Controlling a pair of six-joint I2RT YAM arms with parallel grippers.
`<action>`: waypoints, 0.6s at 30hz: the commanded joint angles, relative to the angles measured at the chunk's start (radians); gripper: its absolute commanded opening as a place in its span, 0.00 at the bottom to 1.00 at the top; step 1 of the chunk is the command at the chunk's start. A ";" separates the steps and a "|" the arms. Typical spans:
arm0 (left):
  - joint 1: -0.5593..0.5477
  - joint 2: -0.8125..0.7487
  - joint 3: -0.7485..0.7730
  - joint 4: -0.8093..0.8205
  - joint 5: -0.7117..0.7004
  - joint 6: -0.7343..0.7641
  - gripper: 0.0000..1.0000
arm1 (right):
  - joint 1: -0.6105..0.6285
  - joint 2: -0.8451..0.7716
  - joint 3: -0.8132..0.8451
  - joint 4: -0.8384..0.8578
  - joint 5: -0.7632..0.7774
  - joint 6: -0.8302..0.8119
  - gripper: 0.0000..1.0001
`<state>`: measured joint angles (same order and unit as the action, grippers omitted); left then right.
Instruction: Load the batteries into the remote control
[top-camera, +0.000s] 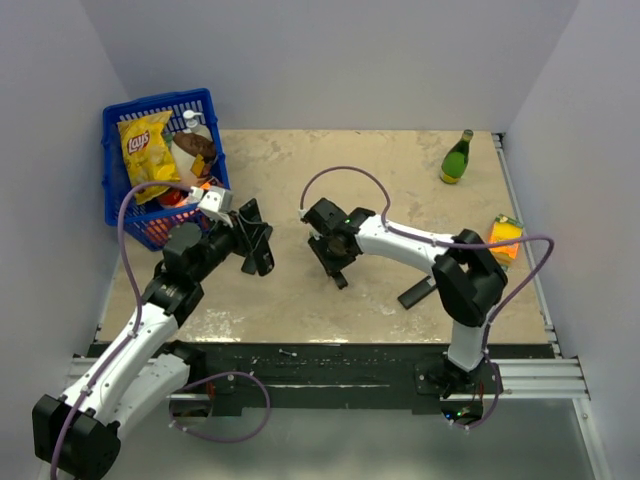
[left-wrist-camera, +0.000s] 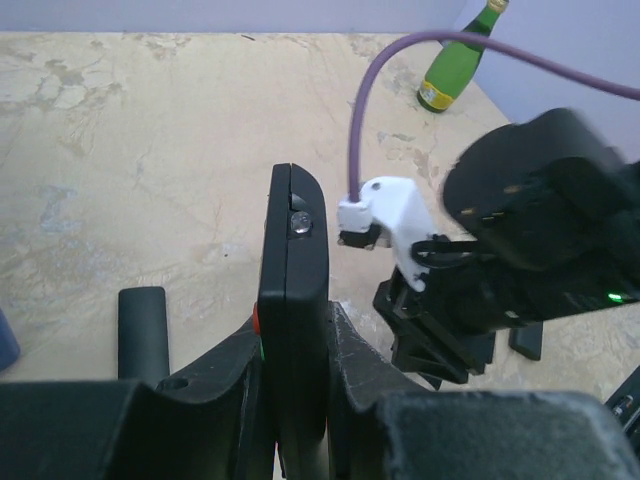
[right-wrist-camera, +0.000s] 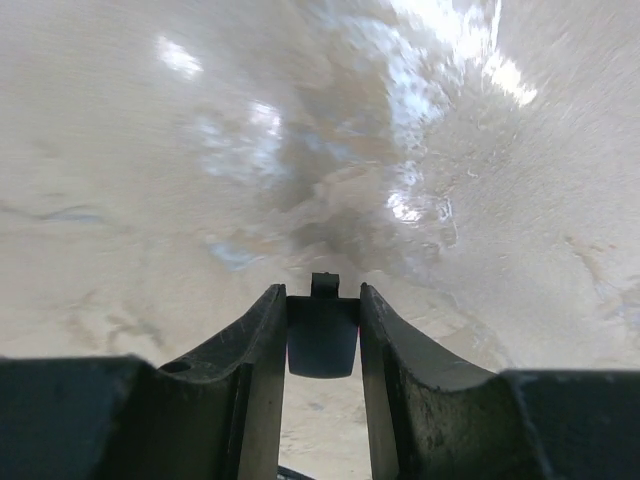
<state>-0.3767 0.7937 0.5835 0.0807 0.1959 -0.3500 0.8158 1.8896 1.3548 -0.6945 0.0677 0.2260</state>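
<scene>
The left gripper (left-wrist-camera: 295, 330) clamps the remote (left-wrist-camera: 292, 255) on its edge, with one battery (left-wrist-camera: 298, 223) showing in the open bay. The right gripper (right-wrist-camera: 322, 295), nearly closed, pinches the cover (right-wrist-camera: 322, 345) between its fingers. From where I stand, that small pinch could let the cover twist or slip. A crooked approach might knock the battery loose.
</scene>
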 joint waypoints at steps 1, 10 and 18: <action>0.012 -0.028 -0.016 0.057 -0.039 -0.073 0.00 | 0.072 -0.185 0.014 0.104 0.063 0.044 0.08; 0.033 -0.044 -0.097 0.241 0.011 -0.277 0.00 | 0.226 -0.452 -0.132 0.509 0.116 0.105 0.07; 0.056 -0.002 -0.188 0.450 0.039 -0.540 0.00 | 0.289 -0.633 -0.397 0.967 0.164 0.072 0.04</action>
<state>-0.3317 0.7708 0.3992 0.3511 0.2096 -0.7280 1.0866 1.2976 1.0321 -0.0265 0.1719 0.3149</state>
